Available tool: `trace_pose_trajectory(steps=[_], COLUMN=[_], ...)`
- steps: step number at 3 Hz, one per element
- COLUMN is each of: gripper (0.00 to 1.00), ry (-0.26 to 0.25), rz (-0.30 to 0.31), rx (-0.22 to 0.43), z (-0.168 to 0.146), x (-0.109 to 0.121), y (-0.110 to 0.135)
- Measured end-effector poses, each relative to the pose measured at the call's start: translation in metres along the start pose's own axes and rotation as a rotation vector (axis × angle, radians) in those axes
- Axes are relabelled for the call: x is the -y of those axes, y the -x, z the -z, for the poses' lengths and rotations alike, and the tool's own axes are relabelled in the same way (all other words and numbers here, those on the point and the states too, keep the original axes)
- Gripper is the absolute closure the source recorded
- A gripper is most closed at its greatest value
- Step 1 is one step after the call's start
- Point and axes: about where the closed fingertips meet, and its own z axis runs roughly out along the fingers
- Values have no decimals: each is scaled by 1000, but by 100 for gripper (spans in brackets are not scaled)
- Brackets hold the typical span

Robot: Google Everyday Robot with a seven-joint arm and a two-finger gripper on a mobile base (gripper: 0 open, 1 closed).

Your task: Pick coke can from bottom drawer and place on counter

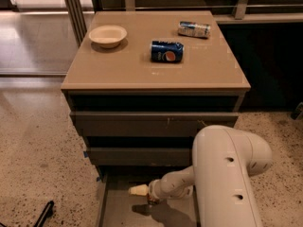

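The bottom drawer (116, 207) is pulled open at the foot of the cabinet. My gripper (140, 191) is low inside it, on the white arm (227, 174) that comes in from the right. A small reddish bit of the coke can (151, 202) shows just under the gripper. The rest of the can is hidden by the wrist. I cannot tell whether the gripper touches it. The tan counter (156, 72) lies above the drawers.
On the counter lie a dark blue Pepsi can (166, 51), a blue-and-white can (194, 29) at the back right and a cream bowl (108, 35) at the back left. The two upper drawers (151, 124) are closed. A speckled floor surrounds the cabinet.
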Motion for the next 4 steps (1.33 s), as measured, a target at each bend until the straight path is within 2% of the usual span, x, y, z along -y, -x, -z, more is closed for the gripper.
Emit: trace_pose_trajectory(steps=[1,4], gripper=[0,0], ry=[127,52], rz=[-13,-42], rx=[-54,-32], z=[-2,-26], x=[11,32], y=[5,4])
